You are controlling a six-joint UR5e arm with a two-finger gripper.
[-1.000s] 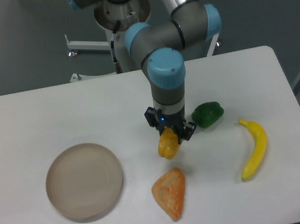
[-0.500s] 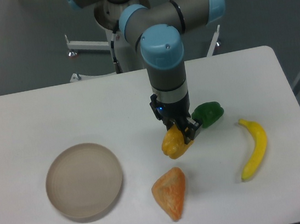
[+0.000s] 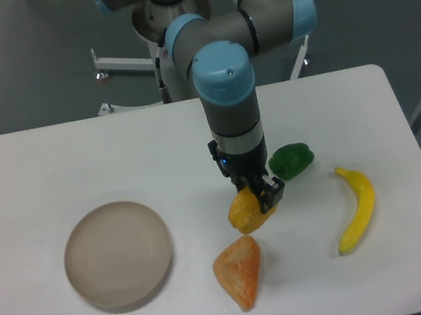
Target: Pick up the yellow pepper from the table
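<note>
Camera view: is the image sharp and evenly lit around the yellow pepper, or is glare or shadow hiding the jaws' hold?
Camera view: slightly soft overall, with no motion blur; lighting flat and even on the table, no glare. The yellow pepper casts only a faint shadow. The gripper is dark and small, so the jaws' contact on the pepper is hard to resolve.

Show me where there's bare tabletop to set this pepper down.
Bare table runs behind the round dish, left of the arm, and along the back right behind the green pepper. It is crowded around the gripper: yellow pepper, orange pastry piece, banana.
</note>
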